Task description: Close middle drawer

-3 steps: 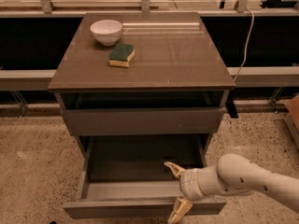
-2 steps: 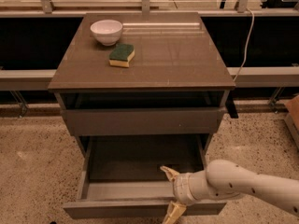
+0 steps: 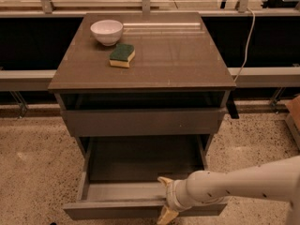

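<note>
Drawer travel is what matters: the middle drawer (image 3: 136, 161) is pulled far out of the front of the desk (image 3: 187, 55), and its way home runs straight back under the desktop. Its long axis, the low front strip (image 3: 112, 210), lies crosswise to that path. My end effector (image 3: 167, 198) sits at that strip, a little toward the desk's right side. Its fingers (image 3: 165, 182) are spread, one showing above the strip's top edge and the other below it, so the strip runs between them; I cannot tell whether either one presses on it. My arm (image 3: 243, 186) reaches in from the desk's right front corner, so the drawer lies directly ahead of the end effector, toward the desk body. As I judge it, the push should go square to the strip, since I am off its middle and a slanted shove might skew the drawer. The drawer's floor looks bare and I see nothing on its path. Just above it, the upper drawer (image 3: 140, 122) with the taller panel stands slightly out of the desk. On the desktop, a white bowl (image 3: 107, 32) and a green sponge (image 3: 122, 55) sit toward the back left, well apart from my work. A cable (image 3: 246, 41) hangs past the desk's right rear.
</note>
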### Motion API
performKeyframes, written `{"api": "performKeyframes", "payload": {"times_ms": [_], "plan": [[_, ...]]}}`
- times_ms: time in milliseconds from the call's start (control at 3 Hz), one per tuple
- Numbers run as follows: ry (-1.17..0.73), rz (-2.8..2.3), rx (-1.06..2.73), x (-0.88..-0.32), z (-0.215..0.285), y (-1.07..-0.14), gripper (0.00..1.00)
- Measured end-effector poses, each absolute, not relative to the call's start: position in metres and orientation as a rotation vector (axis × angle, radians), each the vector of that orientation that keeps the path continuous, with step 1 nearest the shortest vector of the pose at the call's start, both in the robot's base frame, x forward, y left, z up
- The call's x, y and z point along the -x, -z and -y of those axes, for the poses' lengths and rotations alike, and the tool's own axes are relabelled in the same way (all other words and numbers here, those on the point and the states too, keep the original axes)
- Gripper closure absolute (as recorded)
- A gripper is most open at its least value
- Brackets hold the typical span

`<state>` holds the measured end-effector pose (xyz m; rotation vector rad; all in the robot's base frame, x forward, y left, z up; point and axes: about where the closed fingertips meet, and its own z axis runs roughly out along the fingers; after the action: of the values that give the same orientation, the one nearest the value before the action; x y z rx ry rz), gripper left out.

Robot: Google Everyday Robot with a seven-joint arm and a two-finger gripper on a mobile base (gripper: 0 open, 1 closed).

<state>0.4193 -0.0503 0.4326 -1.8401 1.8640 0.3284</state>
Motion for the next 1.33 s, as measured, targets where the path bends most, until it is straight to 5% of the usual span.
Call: {"api": "performKeyframes", "payload": {"times_ms": [333, 667, 1333], "plan": [[-0.247, -1.857, 1.823, -0.441, 0.039, -0.421, 0.41], [-0.228, -1.845, 1.801, -0.452, 0.038, -0.42, 0.44], [-0.222, -1.835, 1.756, -0.473, 0.044, -0.424, 0.33]]}}
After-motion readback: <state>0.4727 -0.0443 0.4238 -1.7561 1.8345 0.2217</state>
